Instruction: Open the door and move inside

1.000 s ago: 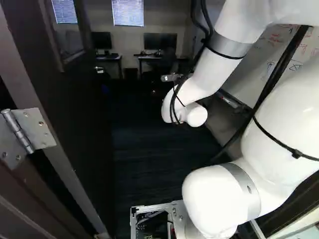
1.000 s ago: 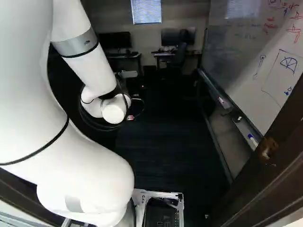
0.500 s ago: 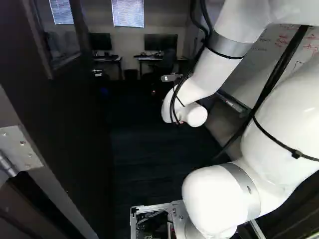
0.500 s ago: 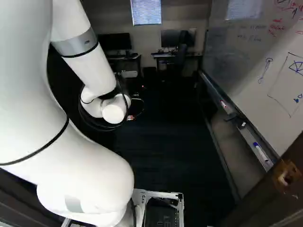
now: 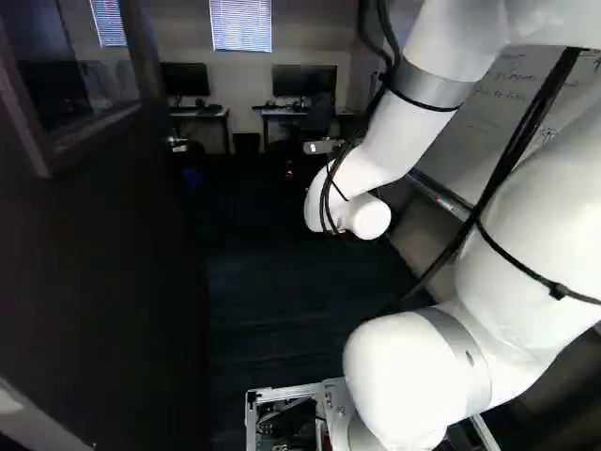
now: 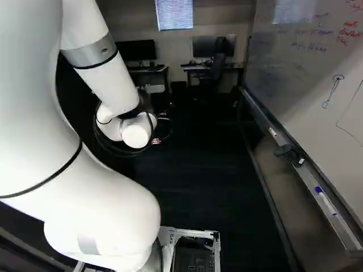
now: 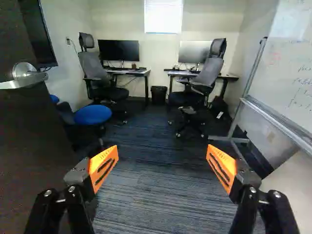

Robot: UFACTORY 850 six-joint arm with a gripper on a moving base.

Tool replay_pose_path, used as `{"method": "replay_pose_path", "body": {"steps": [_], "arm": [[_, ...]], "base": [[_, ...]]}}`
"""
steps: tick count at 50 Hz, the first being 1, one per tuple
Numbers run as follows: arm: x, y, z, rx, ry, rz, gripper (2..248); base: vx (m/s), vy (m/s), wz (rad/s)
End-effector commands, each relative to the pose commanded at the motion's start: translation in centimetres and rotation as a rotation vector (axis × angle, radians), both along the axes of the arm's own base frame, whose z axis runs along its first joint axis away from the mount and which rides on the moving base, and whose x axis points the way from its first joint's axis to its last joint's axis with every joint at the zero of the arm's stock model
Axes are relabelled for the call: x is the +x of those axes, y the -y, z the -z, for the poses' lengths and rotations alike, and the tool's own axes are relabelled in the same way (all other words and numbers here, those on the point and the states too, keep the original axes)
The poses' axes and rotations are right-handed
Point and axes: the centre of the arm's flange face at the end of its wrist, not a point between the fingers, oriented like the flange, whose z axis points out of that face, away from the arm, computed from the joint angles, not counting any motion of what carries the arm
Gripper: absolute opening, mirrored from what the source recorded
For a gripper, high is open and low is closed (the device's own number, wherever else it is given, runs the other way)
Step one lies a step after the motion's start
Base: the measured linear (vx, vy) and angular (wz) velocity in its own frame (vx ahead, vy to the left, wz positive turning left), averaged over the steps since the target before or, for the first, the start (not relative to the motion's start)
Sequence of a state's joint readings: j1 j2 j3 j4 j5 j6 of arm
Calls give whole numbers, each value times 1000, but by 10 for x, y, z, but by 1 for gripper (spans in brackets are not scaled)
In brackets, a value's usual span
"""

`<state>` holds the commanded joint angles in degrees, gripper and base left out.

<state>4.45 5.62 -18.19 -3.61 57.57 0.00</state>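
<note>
Door (image 5: 103, 263), dark and standing open, fills the left side of the left base view, with a glass pane (image 5: 94, 70) in its upper part. Its silver handle (image 7: 24, 72) sticks out near the door's far edge, apart from the gripper. Just past the door, a screen (image 7: 38, 34) hangs on the wall, and a blue stool (image 7: 92, 114) stands near the door in the wrist view.

Farther beyond the door, one desk (image 5: 199, 113) carries a black monitor (image 5: 185, 79), with a grey chair (image 7: 95, 70) beside it. A window (image 5: 240, 23) with blinds is in the wall across the room from the door. Under it, a bin (image 5: 247, 142) sits between that desk and another desk (image 7: 202, 75), the one farther from the door, with its own monitor (image 7: 194, 52) and chair (image 7: 212, 68).

To the door's right in the left base view, the arm (image 5: 399, 132) reaches ahead. The gripper (image 7: 162, 152) is spread wide, its orange pads (image 7: 104, 168) well apart, dark carpet (image 7: 156, 195) showing between them. Across the carpet from the door, a whiteboard (image 6: 317, 73) bears red and blue writing; an eraser (image 6: 289, 153) and markers (image 6: 324, 198) lie along its tray (image 6: 309, 178).
</note>
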Motion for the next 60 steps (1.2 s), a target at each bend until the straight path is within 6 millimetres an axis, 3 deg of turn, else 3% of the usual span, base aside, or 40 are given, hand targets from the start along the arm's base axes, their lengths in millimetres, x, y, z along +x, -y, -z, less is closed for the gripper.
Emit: {"method": "replay_pose_path", "body": {"steps": [60], "arm": [[0, 0, 0, 0, 0, 0, 247]], "base": [[187, 6, 3]]}}
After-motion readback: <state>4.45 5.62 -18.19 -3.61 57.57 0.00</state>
